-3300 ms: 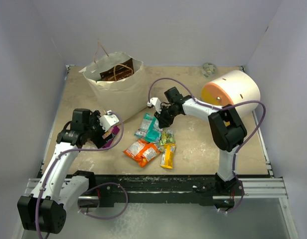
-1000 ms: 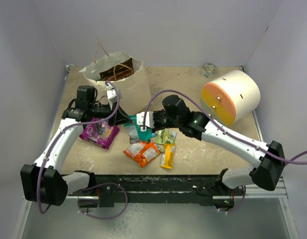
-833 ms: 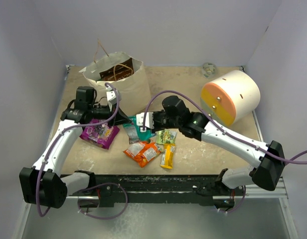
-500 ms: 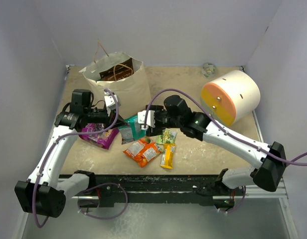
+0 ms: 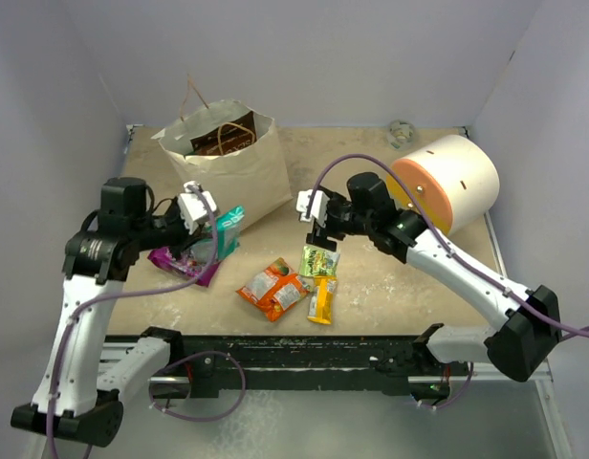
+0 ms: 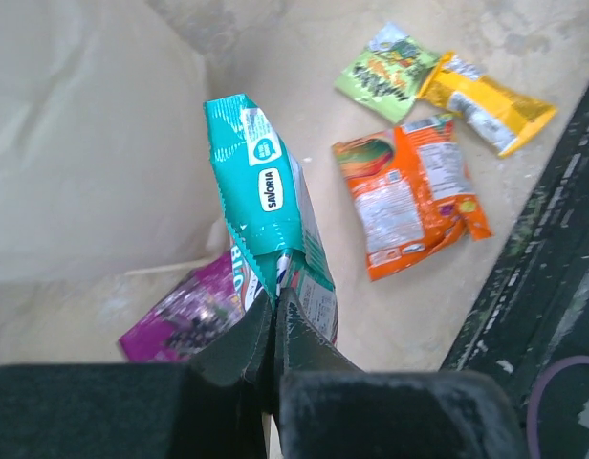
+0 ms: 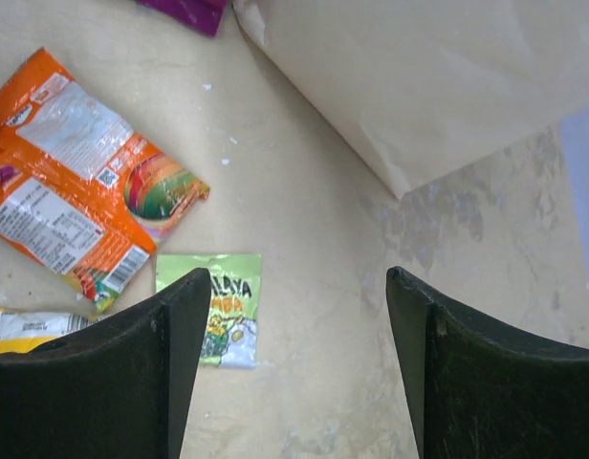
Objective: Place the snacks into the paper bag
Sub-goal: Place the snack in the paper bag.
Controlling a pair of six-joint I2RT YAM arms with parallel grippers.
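Note:
My left gripper (image 5: 208, 235) is shut on the lower edge of a teal packet (image 5: 229, 229), held off the table in front of the paper bag (image 5: 239, 170); its pinch (image 6: 273, 302) on the teal packet (image 6: 264, 191) shows close up. A brown candy bag (image 5: 223, 141) lies inside the paper bag. A purple packet (image 5: 183, 263) lies under the left gripper. My right gripper (image 5: 323, 233) hangs open and holds nothing, above the green packet (image 5: 319, 260). Orange packets (image 5: 272, 288) and a yellow bar (image 5: 322, 299) lie near the front. The right wrist view shows open jaws (image 7: 294, 282) over the green packet (image 7: 223, 306).
A big cream cylinder with an orange face (image 5: 446, 182) stands at the right, close behind the right arm. A small grey lump (image 5: 401, 133) sits at the back wall. The paper bag's handles (image 5: 194, 96) stick up. The black front rail (image 5: 304, 349) borders the table.
The right gripper opened, let go of the teal packet and drew back to the right. The left gripper shut on that packet and carried it up and to the left.

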